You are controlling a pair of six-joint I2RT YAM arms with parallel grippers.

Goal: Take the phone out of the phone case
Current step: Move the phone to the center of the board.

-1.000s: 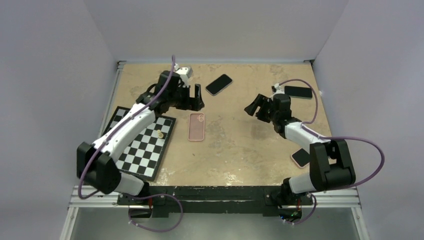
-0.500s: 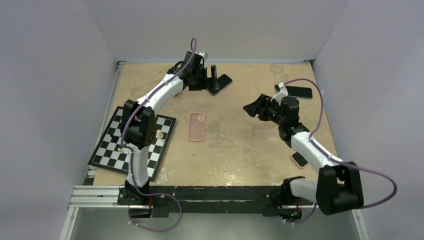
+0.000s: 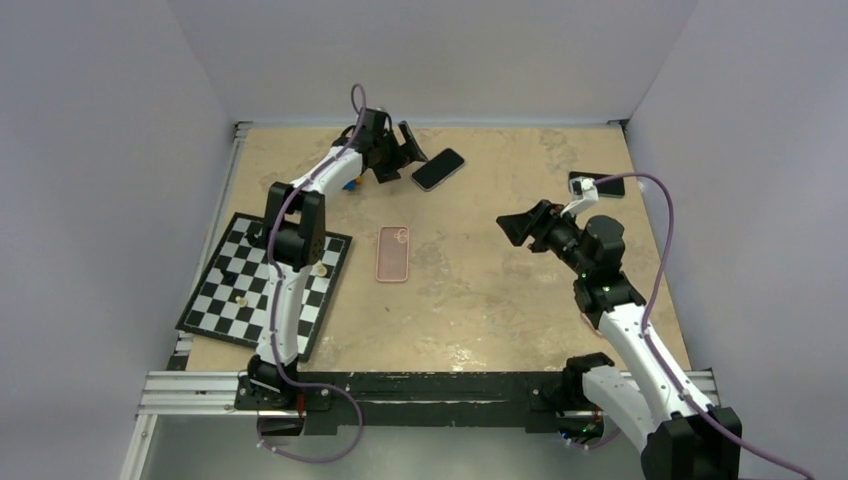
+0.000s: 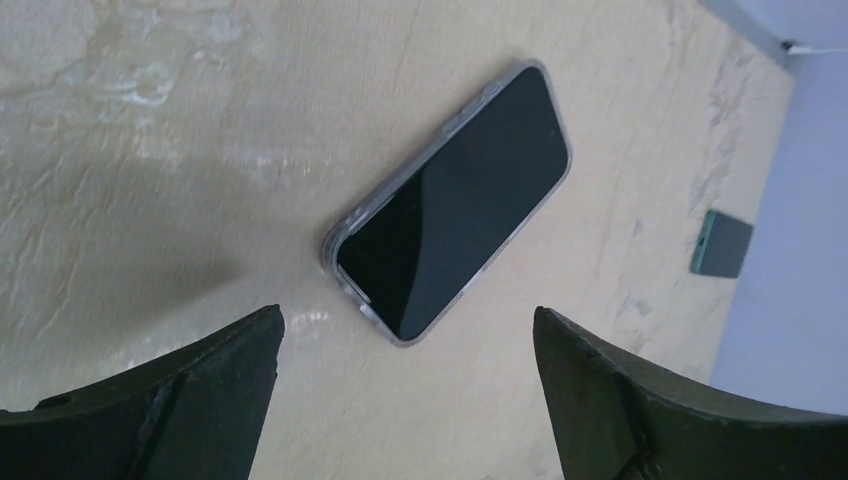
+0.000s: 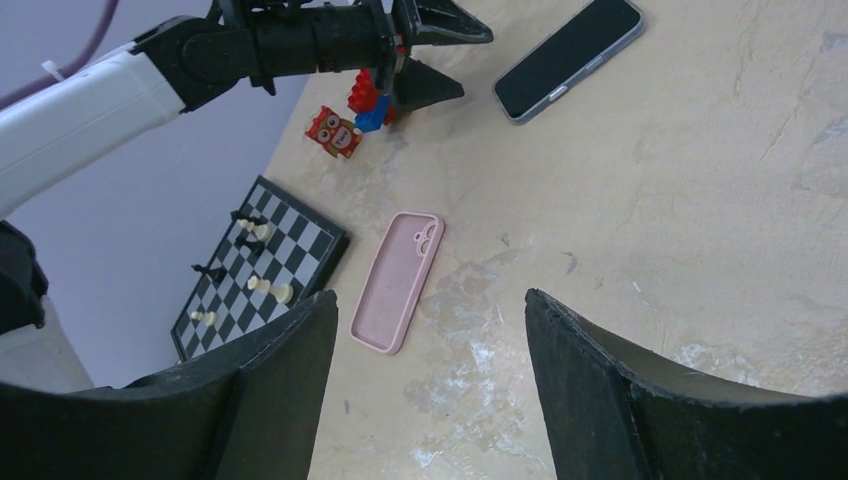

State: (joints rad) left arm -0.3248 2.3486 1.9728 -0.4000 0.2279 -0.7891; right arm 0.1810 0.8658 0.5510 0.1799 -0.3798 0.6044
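A black phone in a clear case [image 3: 438, 168] lies screen up at the far middle of the table; it also shows in the left wrist view [image 4: 450, 200] and the right wrist view [image 5: 568, 55]. An empty pink phone case [image 3: 393, 253] lies at the table's middle, also in the right wrist view [image 5: 398, 280]. My left gripper [image 3: 404, 158] is open and empty just left of the clear-cased phone, not touching it. My right gripper [image 3: 516, 228] is open and empty at the right, well apart from both, raised above the table.
A chessboard [image 3: 268, 285] with a few pieces lies at the left. A small red owl figure [image 5: 333, 131] and red and blue bricks [image 5: 372, 100] sit by the left gripper. Another dark phone [image 3: 600, 185] lies at the far right.
My left gripper has moved forward and down to the left of the clear-cased phone. My right arm has lifted. The phones and pink case have not moved.
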